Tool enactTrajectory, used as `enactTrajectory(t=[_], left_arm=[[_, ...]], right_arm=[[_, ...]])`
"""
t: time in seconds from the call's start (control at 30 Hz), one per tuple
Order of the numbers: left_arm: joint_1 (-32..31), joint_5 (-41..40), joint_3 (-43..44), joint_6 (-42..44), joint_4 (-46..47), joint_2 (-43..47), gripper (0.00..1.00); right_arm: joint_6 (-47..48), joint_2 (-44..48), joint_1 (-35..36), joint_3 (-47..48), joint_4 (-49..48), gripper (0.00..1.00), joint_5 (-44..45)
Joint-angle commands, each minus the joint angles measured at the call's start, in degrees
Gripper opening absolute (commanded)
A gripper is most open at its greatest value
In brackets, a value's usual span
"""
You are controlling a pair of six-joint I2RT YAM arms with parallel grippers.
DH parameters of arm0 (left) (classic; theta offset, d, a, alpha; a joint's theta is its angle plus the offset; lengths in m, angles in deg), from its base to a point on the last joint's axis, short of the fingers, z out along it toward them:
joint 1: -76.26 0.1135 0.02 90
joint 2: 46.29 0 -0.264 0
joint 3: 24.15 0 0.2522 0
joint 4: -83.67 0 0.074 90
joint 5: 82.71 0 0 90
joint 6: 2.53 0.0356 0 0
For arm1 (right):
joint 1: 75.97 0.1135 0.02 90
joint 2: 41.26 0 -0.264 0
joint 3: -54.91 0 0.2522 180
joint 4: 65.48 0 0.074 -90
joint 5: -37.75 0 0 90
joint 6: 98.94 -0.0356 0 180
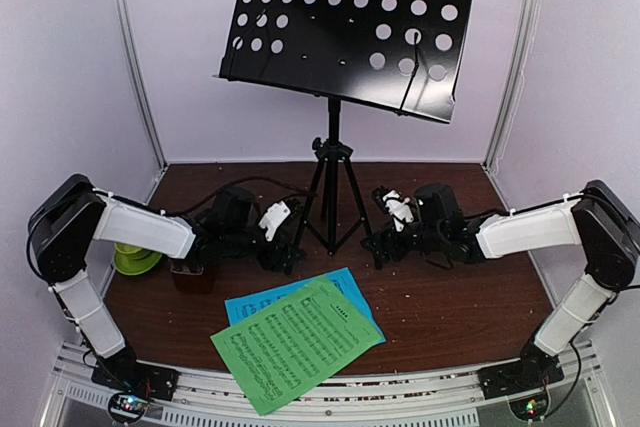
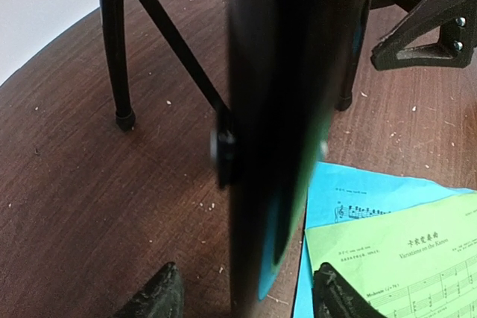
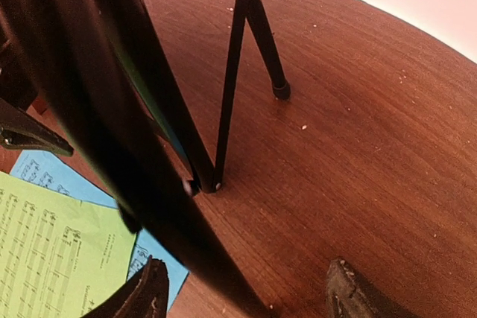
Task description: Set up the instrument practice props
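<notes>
The black perforated music stand (image 1: 350, 22) stands on its tripod (image 1: 331, 197) at the table's middle. My left gripper (image 1: 288, 245) is open, its jaws set either side of the tripod's left front leg (image 2: 276, 147), not touching it. My right gripper (image 1: 385, 242) is open around the right front leg (image 3: 149, 147). The green sheet (image 1: 298, 342) lies over the blue sheet (image 1: 350, 287) at the front edge; both show in the left wrist view, green (image 2: 402, 258) and blue (image 2: 358, 191). The dark red-brown metronome (image 1: 190, 275) is half hidden under my left arm.
A lime green cup and saucer (image 1: 135, 258) sit at the left edge beside the left arm. White walls and metal posts (image 1: 135, 57) close in the back and sides. Crumbs are scattered on the brown table (image 1: 470, 297).
</notes>
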Motion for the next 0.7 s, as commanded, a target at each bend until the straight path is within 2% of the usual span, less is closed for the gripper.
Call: enactTrajectory(t=[0.0, 0.17, 0.3, 0.5, 0.67], left_arm=[[0.32, 0.51, 1.91, -2.10, 4.84, -1.84, 0.59], [0.36, 0.84, 3.19, -2.73, 5.03, -3.10, 0.53], [0.37, 0.85, 4.08, -2.49, 4.16, -3.41, 0.42], [0.39, 2.10, 3.47, -2.29, 2.91, -3.11, 0.24], [0.39, 2.44, 2.47, -2.17, 2.30, -2.48, 0.14]], right_arm=[[0.49, -2.50, -0.03, 3.05, -5.33, 0.72, -3.93], [0.98, -4.25, -0.41, 4.87, -5.57, 0.64, -4.90], [0.98, -4.73, -0.84, 4.97, -5.98, 0.56, -5.63], [1.68, -5.12, -1.18, 4.95, -5.46, 0.40, -6.21], [2.61, -5.99, -1.27, 6.26, -3.23, 0.24, -7.07]])
